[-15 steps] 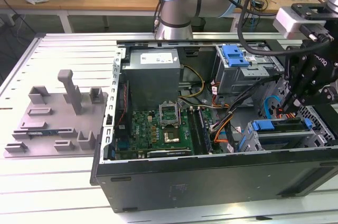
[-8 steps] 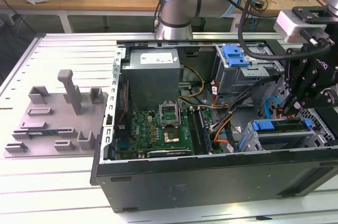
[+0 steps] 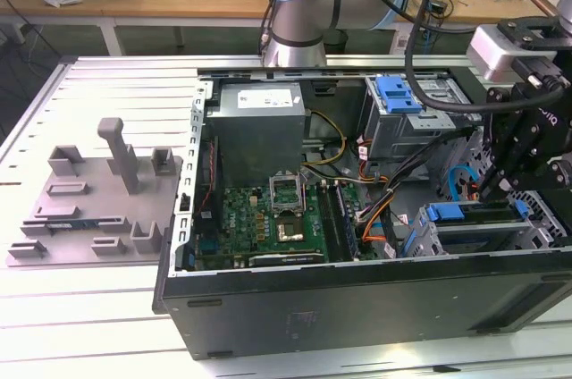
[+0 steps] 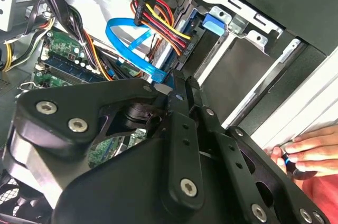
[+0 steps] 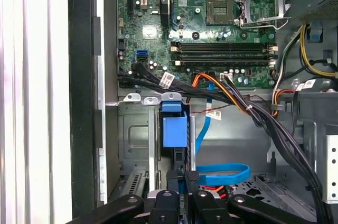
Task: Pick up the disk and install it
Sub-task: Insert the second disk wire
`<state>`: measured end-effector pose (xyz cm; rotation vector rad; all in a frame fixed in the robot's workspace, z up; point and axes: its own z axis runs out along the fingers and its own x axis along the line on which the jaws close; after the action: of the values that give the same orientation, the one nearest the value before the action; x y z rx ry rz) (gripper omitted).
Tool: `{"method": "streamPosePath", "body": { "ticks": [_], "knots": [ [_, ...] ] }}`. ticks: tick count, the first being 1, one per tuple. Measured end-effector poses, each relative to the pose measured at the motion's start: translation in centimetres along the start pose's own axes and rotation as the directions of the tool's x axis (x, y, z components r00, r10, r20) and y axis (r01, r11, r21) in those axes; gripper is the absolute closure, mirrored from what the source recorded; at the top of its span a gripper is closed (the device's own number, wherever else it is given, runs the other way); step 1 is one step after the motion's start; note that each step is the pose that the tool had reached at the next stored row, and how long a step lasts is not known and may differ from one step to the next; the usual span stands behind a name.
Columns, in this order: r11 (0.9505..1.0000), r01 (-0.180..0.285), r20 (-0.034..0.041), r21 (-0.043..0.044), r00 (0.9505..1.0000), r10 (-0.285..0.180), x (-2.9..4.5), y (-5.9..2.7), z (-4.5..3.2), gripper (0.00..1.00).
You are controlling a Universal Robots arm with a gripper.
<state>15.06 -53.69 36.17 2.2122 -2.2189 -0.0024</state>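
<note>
The disk stands on edge in the metal drive cage at the front corner of the open computer case, at the exterior view's right; its blue carrier frame faces up. In the first wrist view it shows as a blue block and a blue tab between the cage walls. My gripper hangs directly over it with the black fingers drawn together at the carrier's edge. I cannot tell whether the tips touch it.
A blue bracket tops the rear drive cage. A blue data cable and cable bundles run beside the gripper. A grey fixture lies outside the case. A person's hand rests beyond the case wall.
</note>
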Motion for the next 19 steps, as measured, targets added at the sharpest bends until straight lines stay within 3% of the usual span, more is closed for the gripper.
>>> {"method": "streamPosePath", "body": {
  "ticks": [19],
  "knots": [
    [1.0000, 0.000, -0.0001, 0.0000, 1.0000, 0.000, -0.29, -0.17, 0.23, 0.84]
  ]
}}
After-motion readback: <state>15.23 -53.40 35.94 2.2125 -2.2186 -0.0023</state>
